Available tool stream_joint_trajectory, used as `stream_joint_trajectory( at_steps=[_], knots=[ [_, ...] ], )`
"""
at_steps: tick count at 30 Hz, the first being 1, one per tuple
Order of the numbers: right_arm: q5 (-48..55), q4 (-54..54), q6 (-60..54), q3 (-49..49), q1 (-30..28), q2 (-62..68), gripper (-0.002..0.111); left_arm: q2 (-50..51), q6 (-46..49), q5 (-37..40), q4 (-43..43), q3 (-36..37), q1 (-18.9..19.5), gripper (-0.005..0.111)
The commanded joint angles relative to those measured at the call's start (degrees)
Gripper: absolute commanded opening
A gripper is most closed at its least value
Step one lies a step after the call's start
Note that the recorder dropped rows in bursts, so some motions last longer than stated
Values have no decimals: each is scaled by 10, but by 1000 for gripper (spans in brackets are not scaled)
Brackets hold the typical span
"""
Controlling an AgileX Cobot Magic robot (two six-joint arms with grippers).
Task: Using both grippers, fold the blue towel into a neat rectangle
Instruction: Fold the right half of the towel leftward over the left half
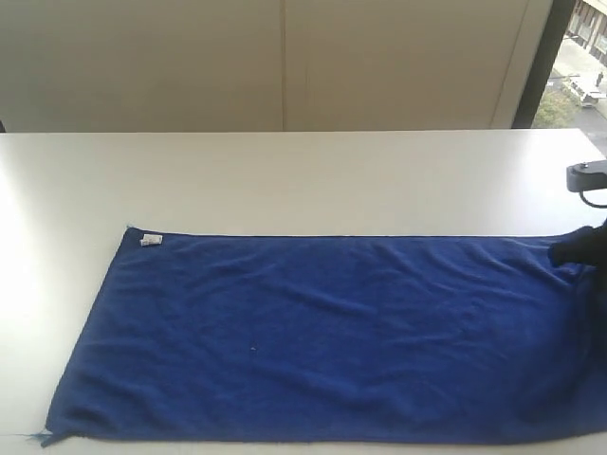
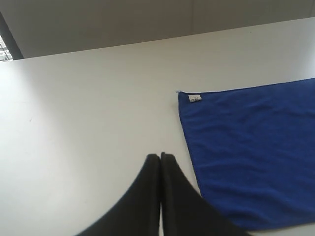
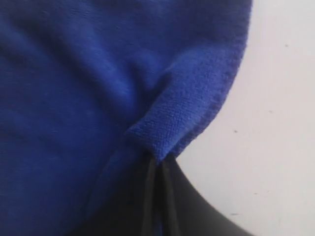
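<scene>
Tightly, right end effector [image 3: 158,166] pinches blue towel [image 1: 322,332] edge.

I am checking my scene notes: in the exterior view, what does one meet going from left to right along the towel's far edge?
white tag → blue towel → right gripper, pinching the towel's right end

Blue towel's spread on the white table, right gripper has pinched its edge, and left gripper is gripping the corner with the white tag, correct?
The left gripper grips nothing: it is shut over bare table, apart from the blue towel and its white tag, as the left wrist view shows. The rest is right.
</scene>
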Motion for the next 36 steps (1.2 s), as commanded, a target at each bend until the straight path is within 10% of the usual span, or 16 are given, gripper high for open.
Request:
stream_joint_trajectory(
  at_steps=[1, 36],
  knots=[
    [2, 49, -15, -4, 46, -14, 0, -4, 1, -3, -1, 3, 0, 0],
    [-3, 145, -6, -278, 514, 103, 0, -4, 1, -3, -7, 3, 0, 0]
  ],
)
